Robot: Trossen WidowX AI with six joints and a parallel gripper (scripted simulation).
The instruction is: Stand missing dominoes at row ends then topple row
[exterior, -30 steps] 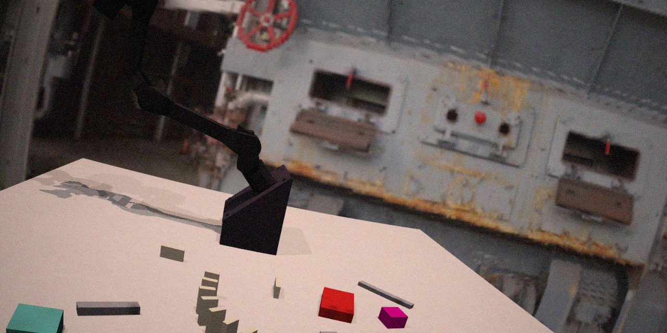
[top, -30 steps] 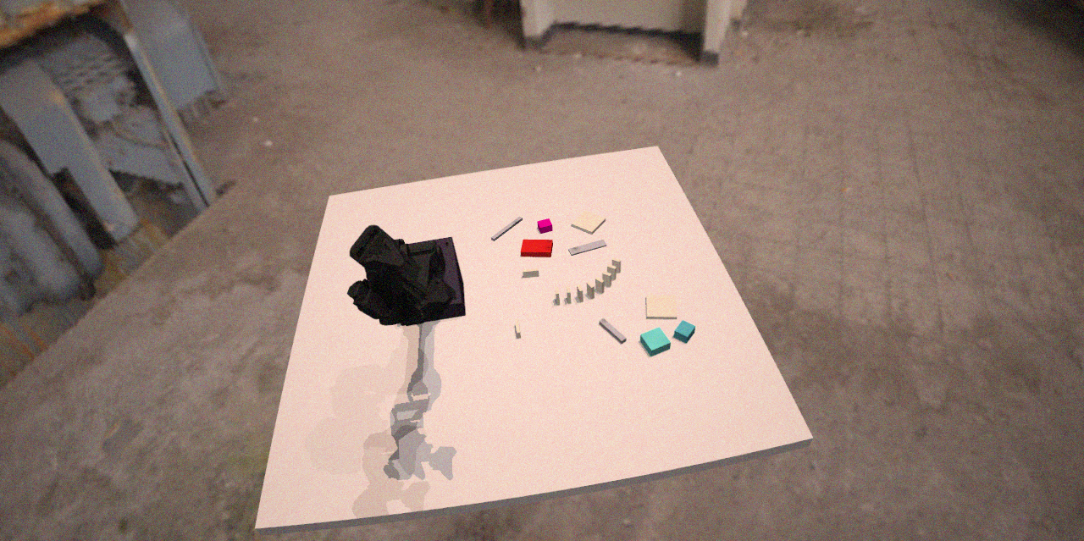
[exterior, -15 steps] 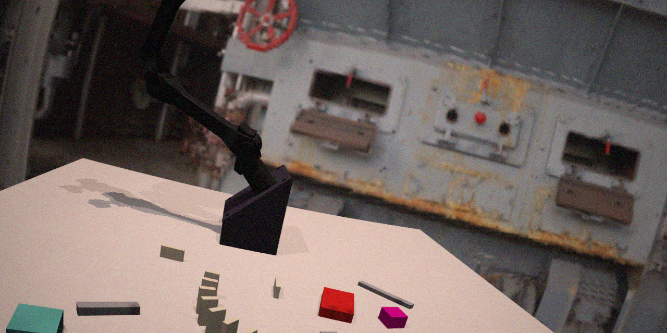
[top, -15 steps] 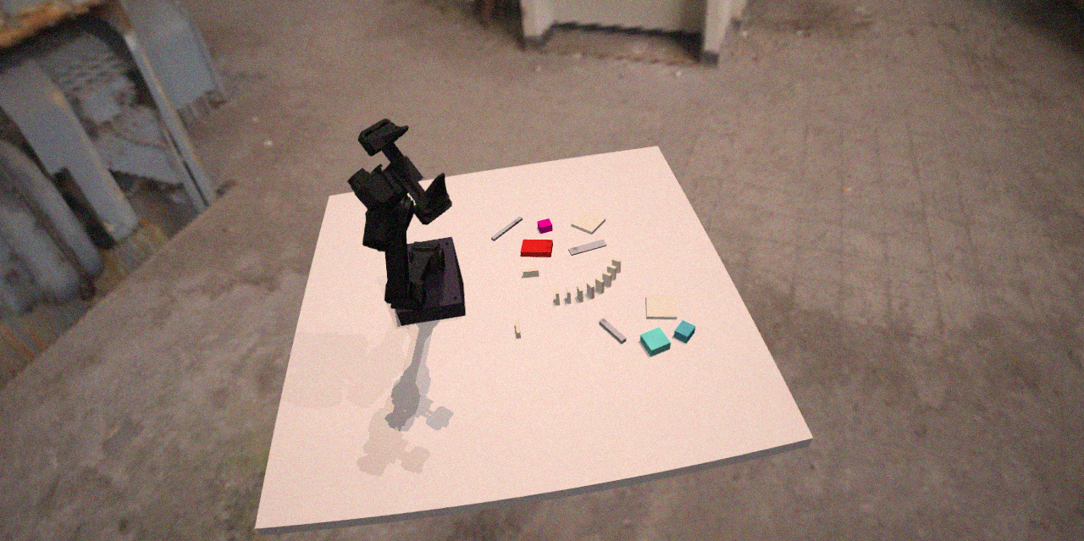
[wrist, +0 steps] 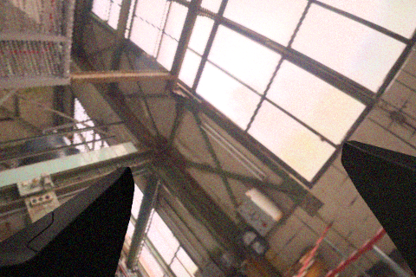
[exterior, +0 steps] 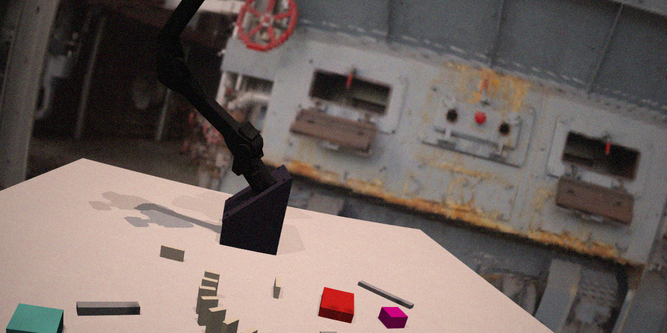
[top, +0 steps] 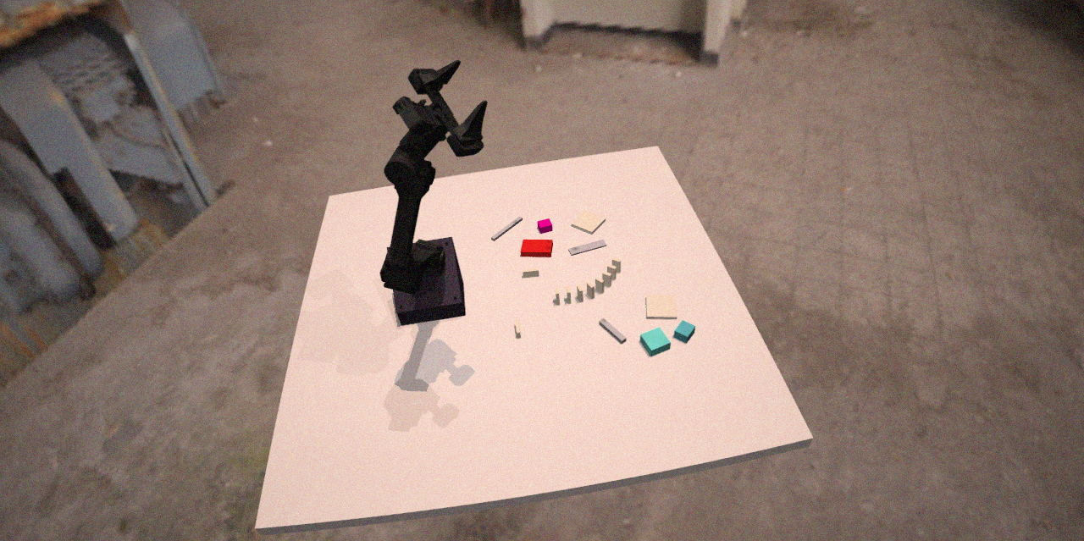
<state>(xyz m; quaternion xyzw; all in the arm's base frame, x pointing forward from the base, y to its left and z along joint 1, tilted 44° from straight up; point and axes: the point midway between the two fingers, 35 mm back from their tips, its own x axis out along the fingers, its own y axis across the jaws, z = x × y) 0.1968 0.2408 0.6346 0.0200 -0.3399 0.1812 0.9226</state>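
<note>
Olive-grey dominoes [top: 587, 287], red block [top: 536, 247]

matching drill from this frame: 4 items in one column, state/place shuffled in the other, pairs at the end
1. gripper
2. red block
3. flat domino
4. other lying domino

A. lying down between the arm base and the row
B. open, high above the table, holding nothing
C. lying apart from the row, on its near side in the top view
D. beside the magenta cube

Pairs: 1-B, 2-D, 3-A, 4-C
</note>
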